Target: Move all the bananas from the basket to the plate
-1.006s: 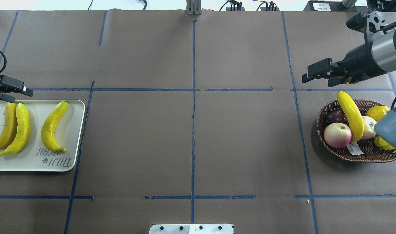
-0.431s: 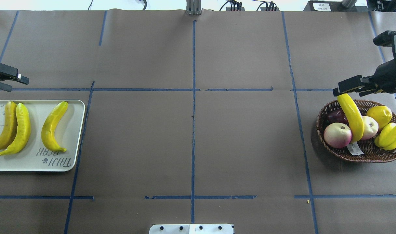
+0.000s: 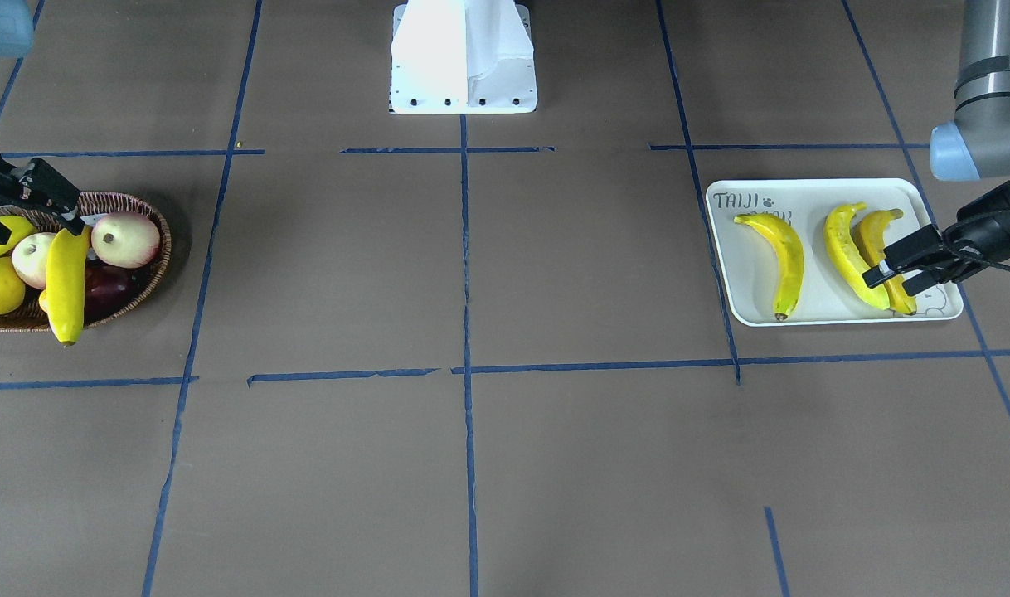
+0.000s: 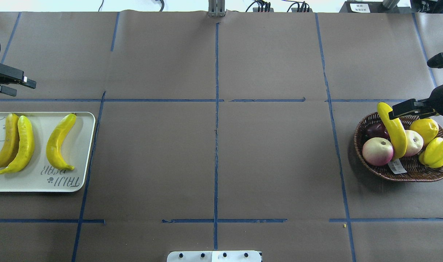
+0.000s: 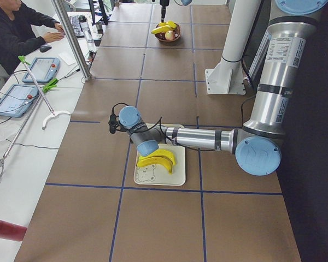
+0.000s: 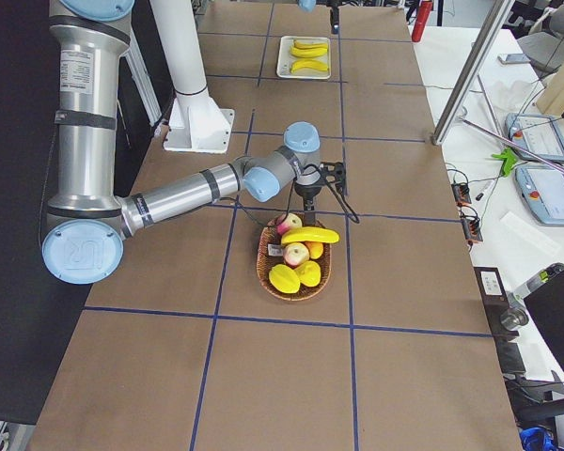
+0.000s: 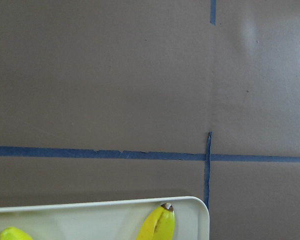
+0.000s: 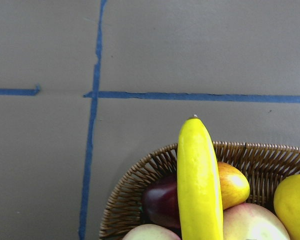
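Tabletop [image 4: 272, 163] covered in brown paper, gridded with blue tape lines [image 4: 216, 145]. White side bench [image 5: 22, 174] alongside carries two tablets [image 5: 41, 69]; person [image 5: 13, 33] seated there.

Rough woven wicker basket [image 4: 407, 175], glossy smooth bananas [image 4: 396, 131], smooth off-white plate [image 4: 39, 145], matt brown paper table cover [image 4: 272, 156]

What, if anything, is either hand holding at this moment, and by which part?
Nothing is held. The right hand hovers open above the banana in the basket; the left hand is open near the plate.
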